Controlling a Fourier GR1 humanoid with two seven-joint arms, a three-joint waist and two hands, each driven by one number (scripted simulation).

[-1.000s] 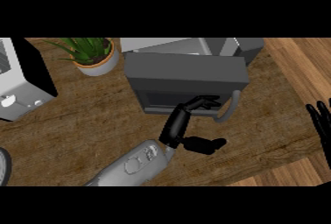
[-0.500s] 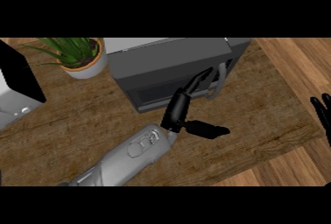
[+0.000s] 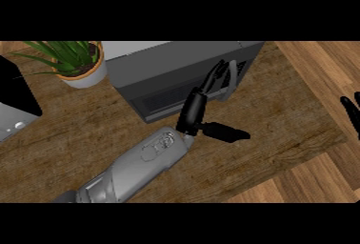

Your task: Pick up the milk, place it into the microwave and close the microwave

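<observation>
Left robot hand point(image 3: 199, 106), head view: grey forearm comes in from the lower edge and runs up toward the microwave point(image 3: 179, 71); fingers straight and extended, tips on the microwave's front near its handle point(image 3: 228, 81), thumb point(image 3: 225, 132) sticking out sideways over the bench point(image 3: 84, 133). Hand is wide, holding nothing. Right robot hand point(image 3: 352, 114) shows only at the view's right edge, past the bench's right edge over the wooden floor point(image 3: 316, 62), fingers up and relaxed, resting, holding nothing. Microwave is dark grey and sits at the bench's back edge, about centre; its door looks shut, front face flush, dark window visible on the front. Milk is not visible anywhere on the bench; cannot tell from this view where it is, and whether it is inside the microwave cannot be seen. Potted plant point(image 3: 74, 62) with green leaves in a pale pot with an orange rim stands at the back-left of the bench, just beside the microwave's left side. Black and grey appliance point(image 3: 14, 109) is partly cut off at the bench's left edge. Bench top is brown wood grain; its right edge runs diagonally against the lighter floor.
</observation>
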